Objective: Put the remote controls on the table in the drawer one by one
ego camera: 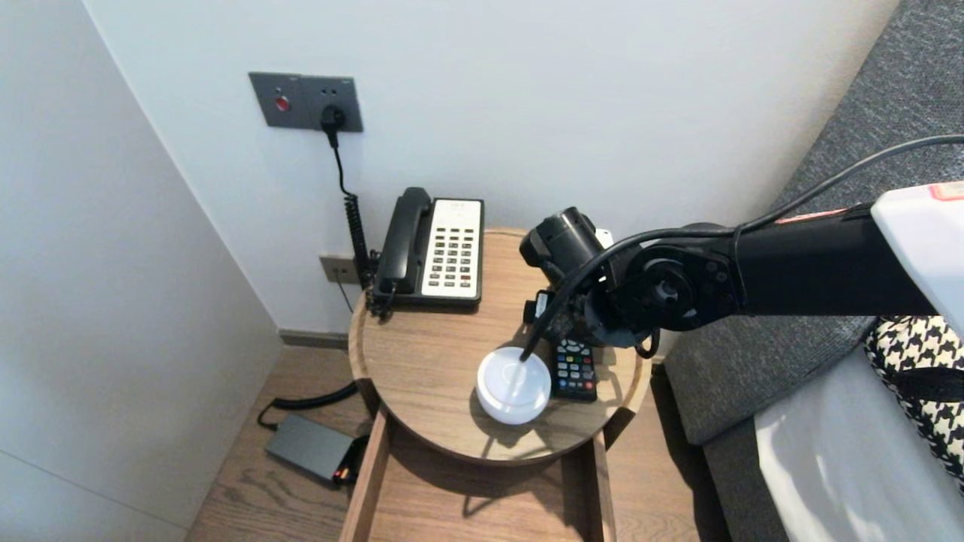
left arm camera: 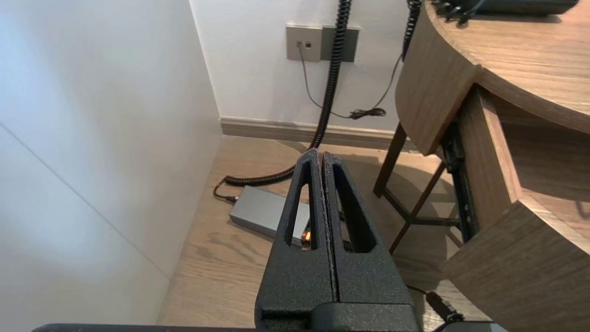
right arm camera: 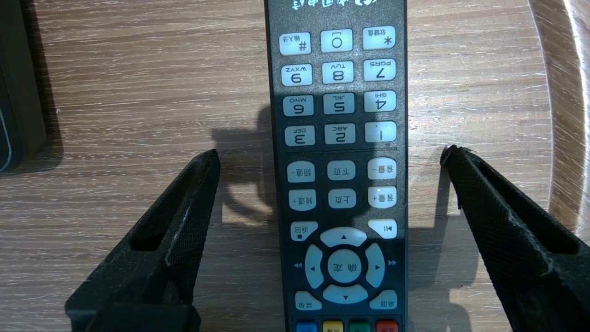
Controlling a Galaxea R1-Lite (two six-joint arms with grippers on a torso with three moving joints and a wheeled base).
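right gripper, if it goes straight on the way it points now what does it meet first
Most likely the remote control, which lies flat on the wooden table right between the right gripper's open fingers. How far above it the fingers stand is hard to tell.

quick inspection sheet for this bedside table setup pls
surface: round wooden side table, with the drawer below it pulled open
job's things: black remote control lying flat, buttons up, near the table's right edge
clutter: white round container beside the remote; desk telephone at the back
claws: right claw open, fingers either side of the remote, not touching it; left claw shut, beside the table above the floor
cables: coiled black cord running from the wall socket down to a grey power brick on the floor
surroundings: white wall, wood floor, grey upholstery on the right
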